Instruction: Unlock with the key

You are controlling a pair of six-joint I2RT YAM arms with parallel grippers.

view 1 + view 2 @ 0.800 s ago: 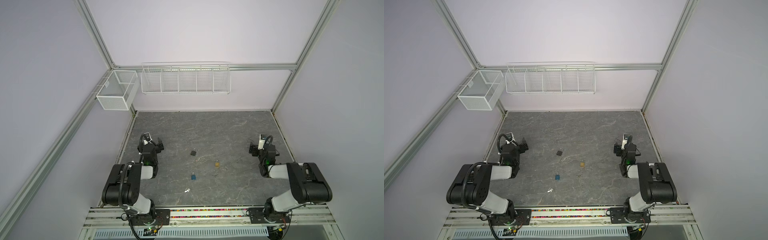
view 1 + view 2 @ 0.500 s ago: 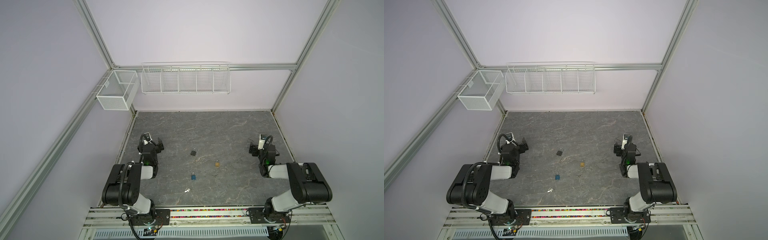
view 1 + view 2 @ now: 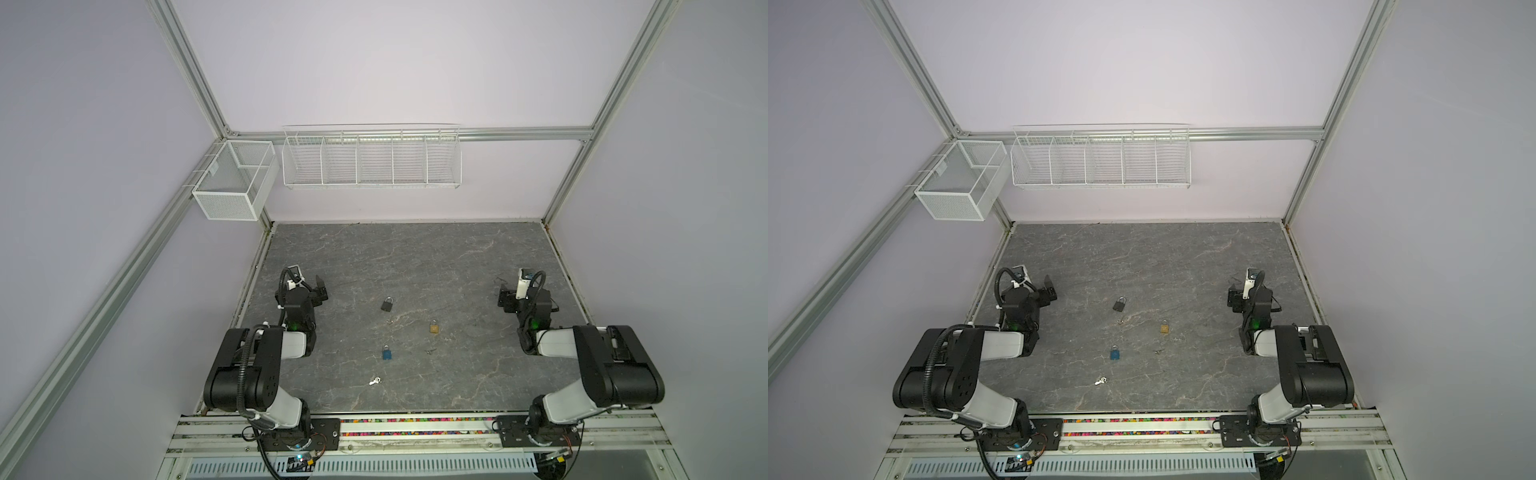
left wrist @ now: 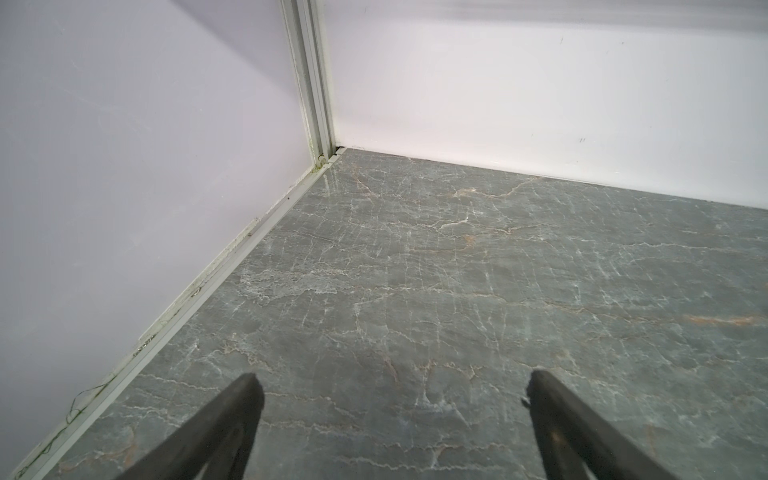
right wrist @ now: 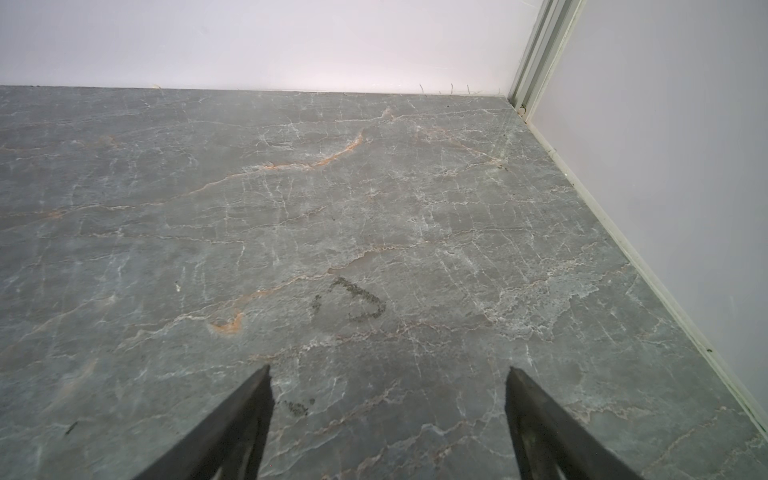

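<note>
On the left wall hangs a white mesh basket (image 3: 232, 187), and through its mesh only the wall and its own divider show. Below it the left gripper (image 3: 319, 290) hovers low over the grey marble tabletop (image 3: 415, 257), released, its jaws spread wide with nothing between them. On the back rail hangs a wire rack (image 3: 370, 158) of five compartments; between its wires only the wall shows. In the middle of the tabletop, in both top views, lie a black padlock (image 3: 387, 304), a blue padlock (image 3: 387, 353) nearer the robot, and a brass padlock (image 3: 434, 327) to the right. The silver key (image 3: 375, 380) lies in front of the blue padlock, well apart from both grippers. Two smaller metal bits (image 3: 389, 321) rest near the locks, too small to tell what they are. At the right the right gripper (image 3: 503, 296) is also released, holding nothing. Locks and key appear only from above, while the right wrist view alone shows a dark scuff mark (image 5: 353, 303) on the stone.
</note>
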